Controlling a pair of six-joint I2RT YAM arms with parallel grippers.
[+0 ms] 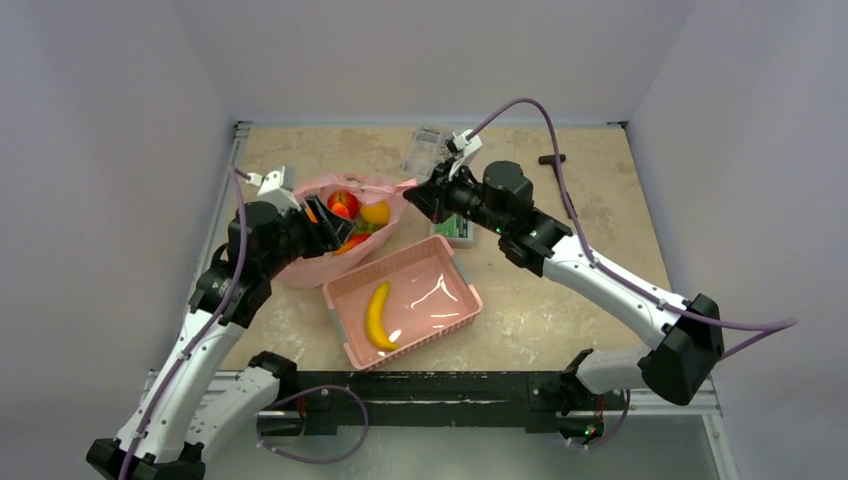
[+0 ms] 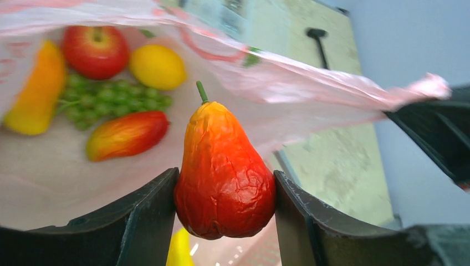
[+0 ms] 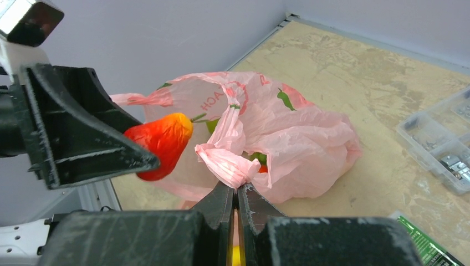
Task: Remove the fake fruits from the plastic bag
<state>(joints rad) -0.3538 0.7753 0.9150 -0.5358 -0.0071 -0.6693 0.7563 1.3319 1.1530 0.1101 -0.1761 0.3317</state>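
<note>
**One fruit at the bag's mouth, the other arm holding it open**

The left gripper (image 2: 224,191) stands part open, its black fingers clamped on the sides of a wrinkled red-orange pear-shaped plastic fruit (image 2: 221,138), stem up, just outside the mouth of the thin translucent pink plastic bag (image 3: 302,138). The bag lies by the desk's left edge, about midway back. The right gripper (image 3: 238,194) is fully closed on a bunched loop handle (image 3: 224,160), likely so the mouth gapes and the floppy film stays put. Inside lie a glossy red apple (image 2: 94,50), a yellow lemon-like piece (image 2: 158,66) and green grapes (image 2: 111,100). The pink latticed rectangular basket (image 1: 385,262), toward the desk's near edge, holds a yellow banana (image 1: 377,315), so it looks like the drop-off.
</note>
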